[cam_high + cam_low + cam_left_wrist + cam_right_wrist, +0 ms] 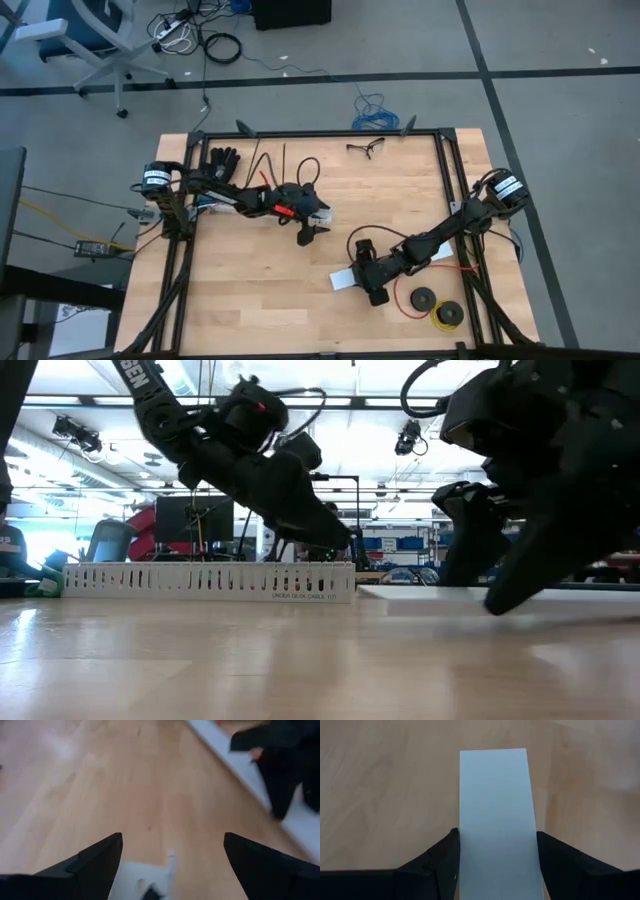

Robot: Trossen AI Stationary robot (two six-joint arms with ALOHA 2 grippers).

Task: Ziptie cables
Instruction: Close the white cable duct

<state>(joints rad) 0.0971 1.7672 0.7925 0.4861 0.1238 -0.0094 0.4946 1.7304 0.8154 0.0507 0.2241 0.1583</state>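
My right gripper [497,835] is low over the near right part of the table [250,290]. Its fingers flank a flat white strip [495,805] that lies on the wood and also shows in the high view [342,279]. My left gripper [172,840] hangs open above the end of the white slotted channel near the table's middle [308,233], touching nothing. The channel's white end [150,875] shows low between its fingers. I cannot make out the coloured cable bundle with its dark plug in any view. My right gripper holds the white strip across its width, one finger [442,852] on each long edge [461,845]. In the low view the fingers [500,598] slant down onto it from above. The strip lies flat on the table, and its free end [492,751] points away from the gripper.
A long white slotted channel [210,580] stands on the far left part of the table. Two black spools with red wire [435,305] lie near the right gripper. Safety glasses [365,148] and a black glove [222,160] rest by the far edge. A black frame [445,180] borders the table.
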